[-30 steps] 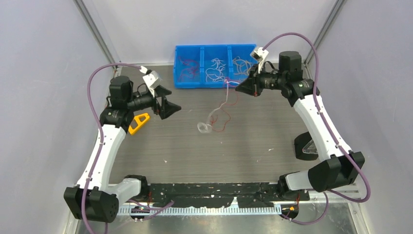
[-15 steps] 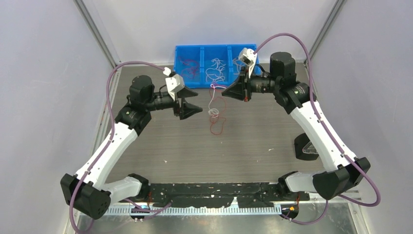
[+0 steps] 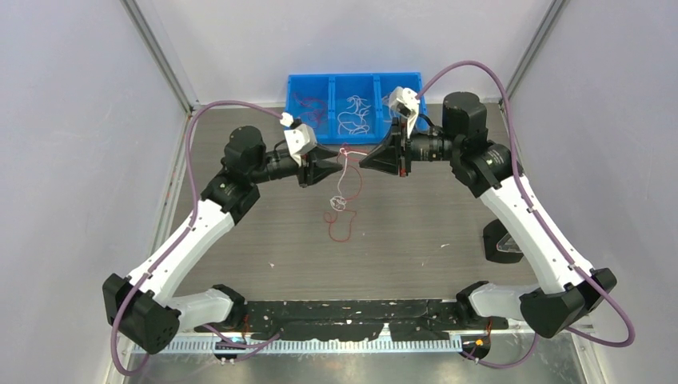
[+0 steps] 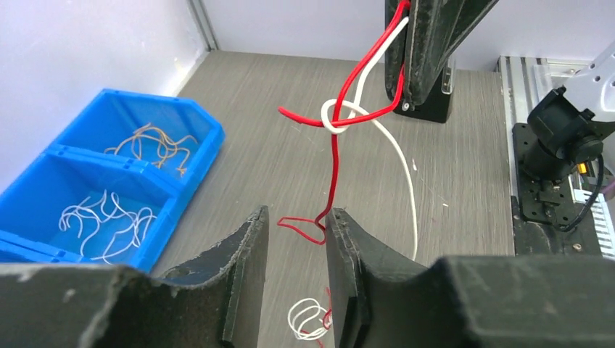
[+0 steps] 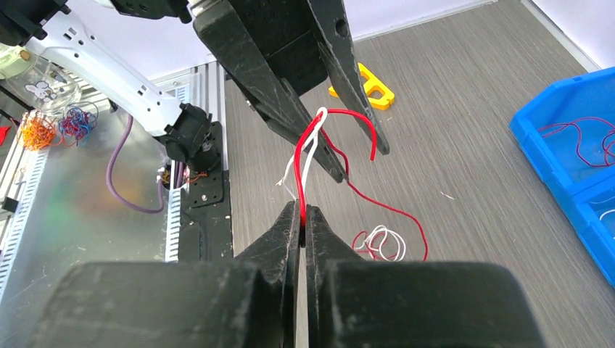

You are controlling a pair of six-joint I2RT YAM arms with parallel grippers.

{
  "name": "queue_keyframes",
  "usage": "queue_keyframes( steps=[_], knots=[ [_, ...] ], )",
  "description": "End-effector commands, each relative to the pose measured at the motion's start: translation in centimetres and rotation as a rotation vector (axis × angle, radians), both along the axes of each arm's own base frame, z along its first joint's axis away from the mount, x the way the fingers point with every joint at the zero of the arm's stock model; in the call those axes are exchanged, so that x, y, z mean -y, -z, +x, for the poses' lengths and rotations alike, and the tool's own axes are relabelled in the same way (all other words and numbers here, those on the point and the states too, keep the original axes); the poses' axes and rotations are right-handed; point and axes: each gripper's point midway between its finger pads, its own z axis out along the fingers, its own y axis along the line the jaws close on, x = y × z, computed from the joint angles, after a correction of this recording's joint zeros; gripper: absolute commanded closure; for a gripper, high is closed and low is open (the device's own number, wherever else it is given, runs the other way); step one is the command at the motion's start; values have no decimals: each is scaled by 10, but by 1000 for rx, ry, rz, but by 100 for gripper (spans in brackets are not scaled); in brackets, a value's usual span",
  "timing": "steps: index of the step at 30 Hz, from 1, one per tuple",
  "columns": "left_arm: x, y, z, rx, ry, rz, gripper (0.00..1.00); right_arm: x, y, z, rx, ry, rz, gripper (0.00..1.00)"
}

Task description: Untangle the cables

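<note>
Step in hand: separation of the cables (image 3: 342, 172), which are suspended above the worktop (image 3: 416, 232), between the two arms. The red cable (image 4: 335, 167) and the white cable (image 4: 397, 159) are clamped together in the jaws of the right gripper (image 5: 301, 214). The jaws of the left gripper (image 4: 296, 217) stand narrow but not closed, with the red cable at the gap. Next, closure on the red cable alone is judged necessary, followed by a pull away from the white loop. In the blue bin (image 3: 352, 78), red, white and yellow-orange wires lie in separate compartments
</note>
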Motion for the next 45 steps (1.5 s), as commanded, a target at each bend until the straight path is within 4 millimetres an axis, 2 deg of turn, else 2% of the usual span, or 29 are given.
queue_keyframes(
  steps=[1,4,6,7,8,10,11,12,13,14,15,16,17,20,21,22,23,24,28,32,36,40,44,45],
  knots=[
    [-1,-30,-3,120,2,-63,64,0,-13,-13,58,-38,35,95],
    [9,-34,-15,104,80,-76,50,-2,-12,-12,49,-43,39,95],
    [14,-34,-20,96,102,-79,47,-4,-14,-10,50,-44,46,95],
    [16,-33,-20,90,102,-80,50,-5,-14,-8,48,-45,47,95],
    [18,-31,-19,75,96,-79,61,-5,-16,-8,51,-47,49,95],
    [19,-29,-14,23,63,-82,94,-5,-18,-7,52,-44,50,95],
    [18,-29,-10,-20,35,-91,100,-4,-17,-4,52,-28,47,95],
    [16,-29,-6,-77,-7,-107,100,-2,-15,6,52,18,40,92],
    [14,-29,-1,-132,-52,-120,100,0,-13,13,37,56,37,87],
    [12,-29,3,-177,-93,-136,100,6,-6,30,23,130,26,71],
    [8,-31,8,-215,-139,-156,100,9,-2,38,-21,168,30,62],
    [4,-29,14,-262,-190,-177,100,17,4,55,-48,221,31,48],
    [-1,-28,21,-304,-247,-198,100,25,8,66,-101,266,41,39],
    [-10,-24,35,-412,-359,-241,100,33,20,77,-189,309,48,31],
    [-13,-24,38,-429,-386,-256,100,33,28,75,-212,309,46,28],
    [-15,-25,41,-437,-407,-267,100,32,22,70,-208,296,73,26],
    [-17,-23,43,-456,-431,-268,100,30,30,63,-231,283,78,24],
    [-18,-22,45,-467,-449,-270,100,27,27,60,-237,277,106,23],
    [-17,-24,49,-512,-456,-298,100,7,39,45,-222,244,107,21],
    [-8,-27,43,-555,-388,-325,100,-9,50,53,-191,262,115,15],
    [-5,-29,41,-565,-363,-337,100,-26,47,63,-139,255,131,13],
    [-2,-33,36,-550,-329,-337,100,-34,51,73,-74,246,111,23],
    [-1,-38,28,-534,-291,-338,100,-33,60,88,-12,281,76,28],
    [0,-38,27,-531,-281,-336,100,-34,61,90,-9,285,75,31]
  ],
)
